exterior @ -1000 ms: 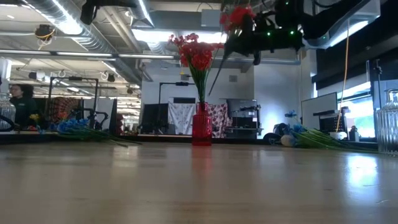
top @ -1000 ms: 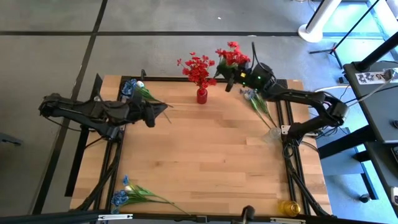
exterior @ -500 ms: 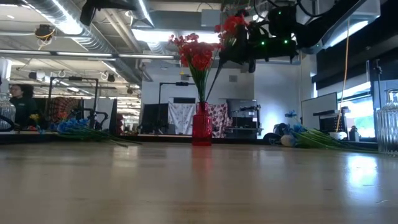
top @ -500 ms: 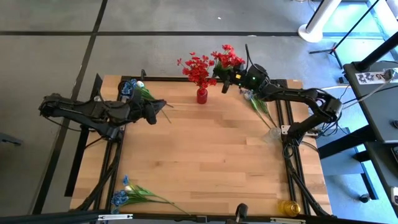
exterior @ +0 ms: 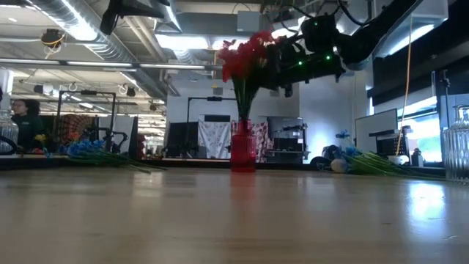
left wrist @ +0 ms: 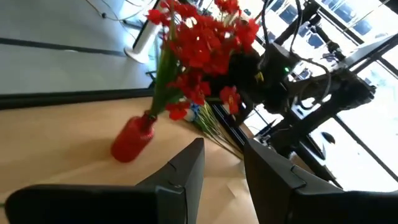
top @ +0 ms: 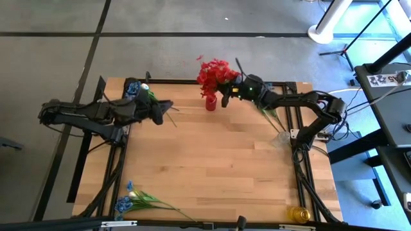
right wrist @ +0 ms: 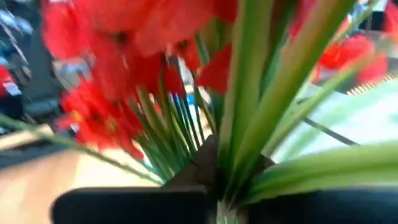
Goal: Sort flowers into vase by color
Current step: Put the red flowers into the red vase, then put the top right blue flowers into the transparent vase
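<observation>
The right gripper (top: 226, 94), jaws clamped on a red-blossomed, green-stemmed sprig (right wrist: 261, 93), hangs just beside the small red vase (top: 210, 102) at the wooden counter's (top: 212, 167) far edge. Best to lower straight, stems first, without tipping it. The left gripper (left wrist: 221, 171) waits, jaws narrowly parted.

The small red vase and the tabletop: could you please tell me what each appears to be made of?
The small red vase looks like translucent red glass or plastic; light glows through it in the low view. The tabletop looks like pale wood: jointed planks with visible grain and a satin sheen reflecting the room.
</observation>
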Tool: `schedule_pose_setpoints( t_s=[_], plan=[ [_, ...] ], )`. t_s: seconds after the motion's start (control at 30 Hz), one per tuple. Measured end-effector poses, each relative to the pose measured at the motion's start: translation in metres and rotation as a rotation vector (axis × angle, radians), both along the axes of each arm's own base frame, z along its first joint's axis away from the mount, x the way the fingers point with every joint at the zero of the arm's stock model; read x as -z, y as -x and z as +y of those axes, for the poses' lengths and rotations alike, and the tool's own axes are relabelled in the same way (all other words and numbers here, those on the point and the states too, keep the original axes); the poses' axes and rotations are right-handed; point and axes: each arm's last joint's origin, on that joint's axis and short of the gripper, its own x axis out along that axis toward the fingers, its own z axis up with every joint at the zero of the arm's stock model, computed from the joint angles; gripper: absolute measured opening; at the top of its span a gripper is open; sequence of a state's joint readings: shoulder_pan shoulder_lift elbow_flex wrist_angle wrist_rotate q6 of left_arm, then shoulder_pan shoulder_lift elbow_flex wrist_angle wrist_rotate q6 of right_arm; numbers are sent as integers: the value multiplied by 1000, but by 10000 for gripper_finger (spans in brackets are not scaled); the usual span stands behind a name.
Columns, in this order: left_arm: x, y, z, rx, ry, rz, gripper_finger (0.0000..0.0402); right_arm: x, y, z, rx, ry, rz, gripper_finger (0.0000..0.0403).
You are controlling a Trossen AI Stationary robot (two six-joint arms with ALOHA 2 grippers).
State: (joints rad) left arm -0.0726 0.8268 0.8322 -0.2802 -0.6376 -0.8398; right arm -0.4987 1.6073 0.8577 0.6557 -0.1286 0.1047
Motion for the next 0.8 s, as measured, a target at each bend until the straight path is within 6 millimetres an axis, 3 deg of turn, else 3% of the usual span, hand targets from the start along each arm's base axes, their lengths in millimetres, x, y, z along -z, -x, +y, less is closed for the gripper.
schedule_pose_setpoints(
  t_s=[0.23,0.5,0.63,0.8],
  plan=[
    [0,0,5,-14,-49,35,108,9,1,1,26,-85,98,146],
    [-2,6,5,-1,-95,64,108,-39,14,7,31,-175,232,283],
    [0,16,5,1,-97,105,108,-70,36,19,35,-228,337,316],
    [0,26,3,47,-92,125,108,-88,79,40,135,-331,501,316]
  ],
)
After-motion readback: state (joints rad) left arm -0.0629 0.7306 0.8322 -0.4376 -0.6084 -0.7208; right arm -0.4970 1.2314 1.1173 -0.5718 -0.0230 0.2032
